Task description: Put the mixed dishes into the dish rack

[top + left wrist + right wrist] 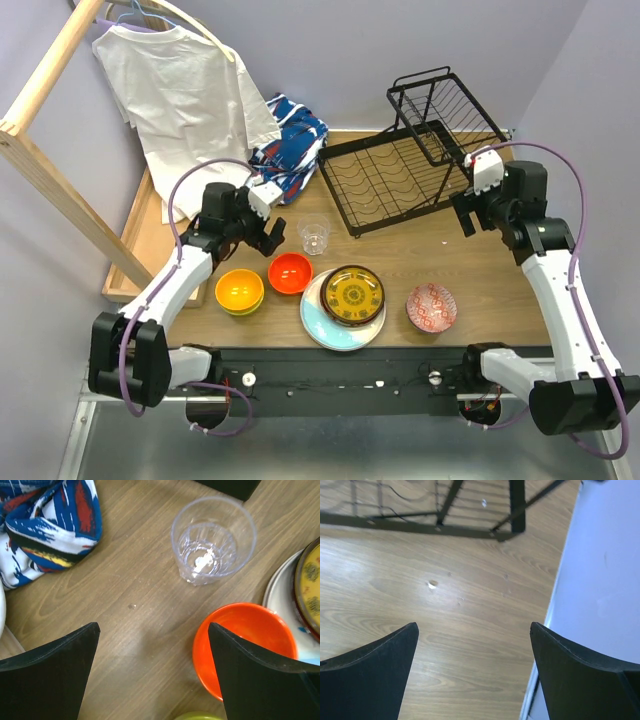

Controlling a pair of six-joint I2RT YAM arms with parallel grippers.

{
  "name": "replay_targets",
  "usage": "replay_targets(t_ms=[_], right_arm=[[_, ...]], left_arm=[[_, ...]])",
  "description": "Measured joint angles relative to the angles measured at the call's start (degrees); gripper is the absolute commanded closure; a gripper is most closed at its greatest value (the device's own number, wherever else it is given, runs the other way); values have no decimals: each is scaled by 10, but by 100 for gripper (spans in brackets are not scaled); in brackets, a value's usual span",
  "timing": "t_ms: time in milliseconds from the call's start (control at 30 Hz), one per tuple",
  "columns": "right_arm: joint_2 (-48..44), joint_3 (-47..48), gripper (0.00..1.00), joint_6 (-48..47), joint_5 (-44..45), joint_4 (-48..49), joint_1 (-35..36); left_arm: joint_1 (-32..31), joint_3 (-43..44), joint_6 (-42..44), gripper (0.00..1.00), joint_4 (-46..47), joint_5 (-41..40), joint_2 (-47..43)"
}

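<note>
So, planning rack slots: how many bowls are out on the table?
4: an orange bowl by the glass cup; a yellow bowl left of it, nested in a green bowl showing only its rim; a red patterned bowl right of the plate stack. More could be nested unseen.

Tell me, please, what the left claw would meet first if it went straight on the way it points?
Most likely the bare table, short of the clear glass cup. The open left claw has one finger over the rim of the orange bowl and might clip it; depth is unclear.
</note>
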Motion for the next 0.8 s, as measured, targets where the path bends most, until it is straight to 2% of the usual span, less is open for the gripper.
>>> replay_targets(t_ms=[67, 167, 233, 367, 567, 700, 800], right_arm=[[0, 11, 1, 3, -23, -3, 0], [0, 58, 7, -4, -141, -8, -1], [14, 101, 13, 14, -189, -7, 9], [106, 219, 14, 63, -238, 14, 52], [230, 264, 20, 101, -237, 42, 169], [333, 301, 21, 145, -201, 45, 255], [396, 312, 27, 188, -164, 61, 285]], left_arm=[[-3, 31, -7, 1, -34, 3, 1], [-6, 67, -6, 1, -76, 19, -4], [-6, 70, 1, 1, -96, 34, -15], [-5, 59, 11, 1, -144, 72, -65], [4, 65, -4, 2, -162, 116, -165], [28, 74, -22, 5, -162, 124, -187], [34, 74, -21, 6, -176, 133, -196]])
